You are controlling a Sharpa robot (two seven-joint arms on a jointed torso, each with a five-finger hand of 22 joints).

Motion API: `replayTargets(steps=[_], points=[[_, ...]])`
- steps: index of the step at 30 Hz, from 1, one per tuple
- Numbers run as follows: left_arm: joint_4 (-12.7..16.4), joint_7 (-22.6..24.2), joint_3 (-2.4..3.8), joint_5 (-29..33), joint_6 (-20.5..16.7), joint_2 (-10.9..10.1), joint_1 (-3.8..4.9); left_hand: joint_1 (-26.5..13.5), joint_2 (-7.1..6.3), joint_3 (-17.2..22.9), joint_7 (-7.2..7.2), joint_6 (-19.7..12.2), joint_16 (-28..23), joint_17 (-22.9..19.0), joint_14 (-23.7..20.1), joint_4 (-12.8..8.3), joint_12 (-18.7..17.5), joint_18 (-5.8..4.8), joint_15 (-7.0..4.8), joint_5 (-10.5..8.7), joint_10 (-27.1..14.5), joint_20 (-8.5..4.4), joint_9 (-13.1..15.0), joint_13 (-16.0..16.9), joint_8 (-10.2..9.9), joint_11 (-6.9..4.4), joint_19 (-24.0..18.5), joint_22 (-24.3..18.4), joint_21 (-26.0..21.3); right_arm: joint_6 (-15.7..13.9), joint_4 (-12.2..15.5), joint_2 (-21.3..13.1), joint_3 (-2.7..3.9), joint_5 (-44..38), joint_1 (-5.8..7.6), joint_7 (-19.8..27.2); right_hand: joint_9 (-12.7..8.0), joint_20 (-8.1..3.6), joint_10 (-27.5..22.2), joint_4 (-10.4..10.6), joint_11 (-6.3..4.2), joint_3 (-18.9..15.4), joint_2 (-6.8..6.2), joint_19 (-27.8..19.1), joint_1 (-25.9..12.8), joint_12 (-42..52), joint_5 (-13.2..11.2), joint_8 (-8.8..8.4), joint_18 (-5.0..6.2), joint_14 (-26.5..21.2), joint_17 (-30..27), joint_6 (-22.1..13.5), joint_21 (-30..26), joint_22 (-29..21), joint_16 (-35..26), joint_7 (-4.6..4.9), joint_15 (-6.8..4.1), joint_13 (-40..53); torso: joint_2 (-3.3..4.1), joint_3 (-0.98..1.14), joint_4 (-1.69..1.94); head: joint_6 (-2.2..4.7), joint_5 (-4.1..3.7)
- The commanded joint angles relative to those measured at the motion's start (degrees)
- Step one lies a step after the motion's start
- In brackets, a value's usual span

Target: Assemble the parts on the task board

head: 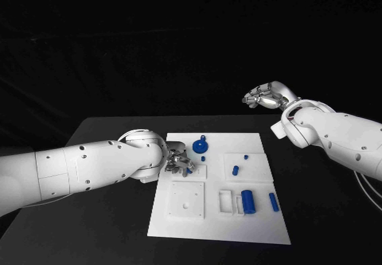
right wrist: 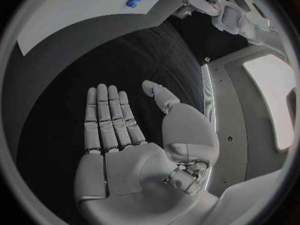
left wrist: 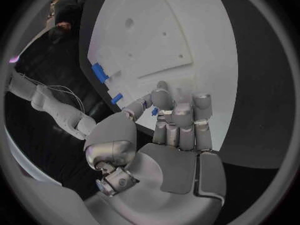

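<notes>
The white task board [head: 259, 229] lies in the middle of the black table. My left hand [head: 178, 162] hangs low over a small raised white block [head: 199, 173] at the board's far-left part, fingers curled in. A small blue part [left wrist: 154, 111] sits pinched between its fingertips. A round blue part with a knob [head: 201, 146] stands just beyond that hand. A thick blue cylinder [head: 249, 201] and a thin blue pin [head: 274, 201] lie on the board's right half. My right hand [head: 266, 97] is raised past the table's far right corner, part open, fingers together, holding nothing.
A square white plate with holes [head: 185, 201] and white slotted blocks [head: 226, 201] sit on the board's near half. Two short blue pegs [head: 235, 170] lie on a raised panel further back. Bare black table [head: 326, 210] flanks the board on both sides.
</notes>
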Motion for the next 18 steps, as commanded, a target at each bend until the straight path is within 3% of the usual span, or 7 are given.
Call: replayTargets(steps=[1, 9, 18], points=[[0.3, -0.5, -0.5, 0.9, 3.4, 0.4, -0.69, -0.6, 0.89, 1.0, -2.56, 3.7, 0.2, 0.1, 1.7, -0.3, 0.3, 0.64, -3.08, -0.4, 0.3, -6.44, 0.1, 0.1, 0.5, -2.0, -0.2, 0.1, 0.2, 0.1, 0.1, 0.0, 0.04, 0.0, 0.02, 0.4, -0.1, 0.05, 0.4, 0.3, 0.23, 0.0, -0.04, -0.5, -0.3, -0.3, 0.4, -0.1, 0.39, -0.1, -0.1, -0.4, -0.1, 0.1, 0.0, 0.1, 0.34, -0.1, -0.01, 0.0, -0.01, -0.01, -0.02], [0.1, -0.6, -0.5, 1.5, 4.4, 0.5, -0.69, -1.6, 1.33, 1.1, -2.66, 3.7, 0.3, 0.2, 1.7, 0.3, 0.4, 0.74, -3.0, -1.49, 0.3, -6.51, -0.2, 0.2, 1.0, -2.11, -0.4, 0.2, 0.3, 0.1, 0.3, -0.1, 0.04, 0.0, 0.02, 0.4, -0.1, 0.05, 0.4, 0.4, 0.23, 0.0, -0.05, -0.5, -0.4, -0.3, 0.7, -0.09, 0.39, -0.1, -0.2, -0.4, 0.0, 0.1, 0.0, 0.09, 0.34, -0.2, -0.01, 0.02, 0.02, -0.03, -0.03], [-0.4, -0.9, -0.5, 2.0, 4.8, 0.6, -0.69, -1.8, 1.9, 1.4, -2.68, 3.6, 0.4, 0.2, 1.7, 0.4, 0.5, 0.77, -2.99, -1.48, 0.2, -6.53, -0.3, 0.2, 1.2, -2.13, -0.4, 0.3, 0.3, 0.0, 0.3, -0.1, 0.04, 0.0, 0.02, 0.4, -0.2, 0.05, 0.5, 0.6, 0.22, 0.1, -0.03, -0.5, -0.4, -0.4, 1.6, -0.06, 0.39, -0.1, -0.3, -0.4, 0.0, 0.1, 0.1, 0.09, 0.35, -0.3, -0.02, 0.0, 0.02, -0.02, -0.04]])
